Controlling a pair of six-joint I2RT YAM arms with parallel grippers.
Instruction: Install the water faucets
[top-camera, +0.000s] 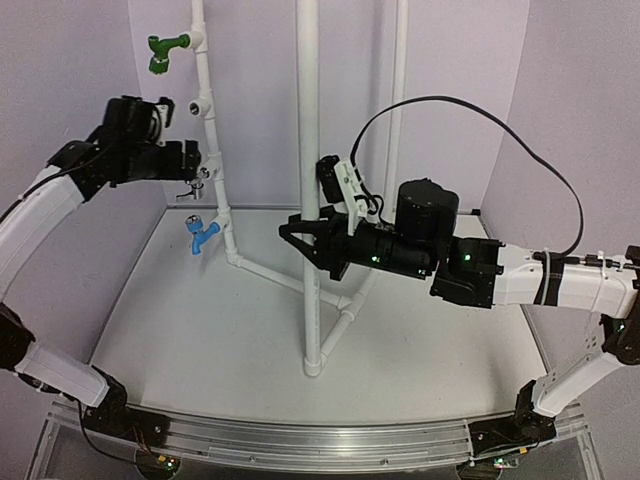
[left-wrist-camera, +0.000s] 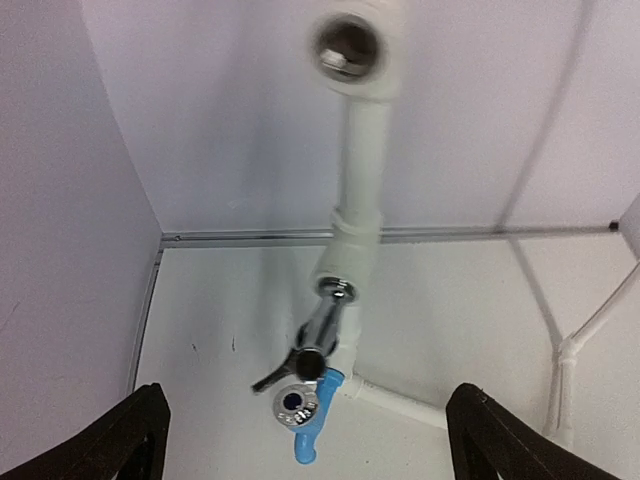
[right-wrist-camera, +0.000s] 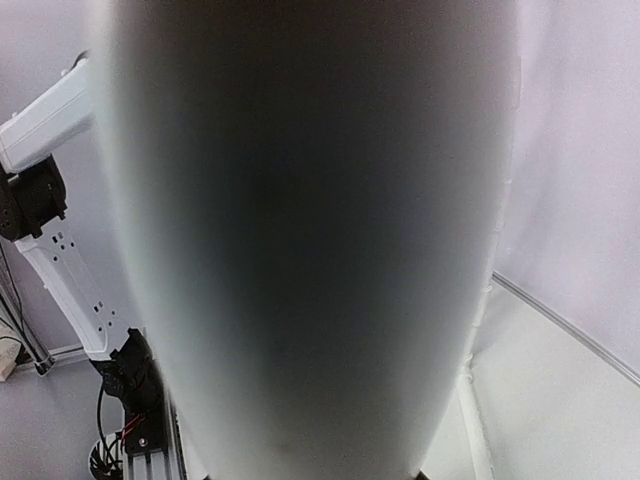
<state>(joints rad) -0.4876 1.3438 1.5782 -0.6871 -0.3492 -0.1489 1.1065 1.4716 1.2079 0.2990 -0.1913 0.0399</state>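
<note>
Over on the left, left gripper (left-wrist-camera: 308, 405) gapes wide; shiny chrome metal faucet (left-wrist-camera: 318, 335) could droop if loosely threaded. Right gripper (top-camera: 305, 243) clamps tall white pipe (top-camera: 307, 100).

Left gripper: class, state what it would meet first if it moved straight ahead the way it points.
Most likely the silver faucet, centred ahead of the open left gripper, on the white pipe above the blue faucet. Depth is unclear.

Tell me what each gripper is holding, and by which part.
Left gripper: nothing; it is open and not touching the chrome faucet. Right gripper: shut on the upright white pipe, partway up its shaft.
</note>
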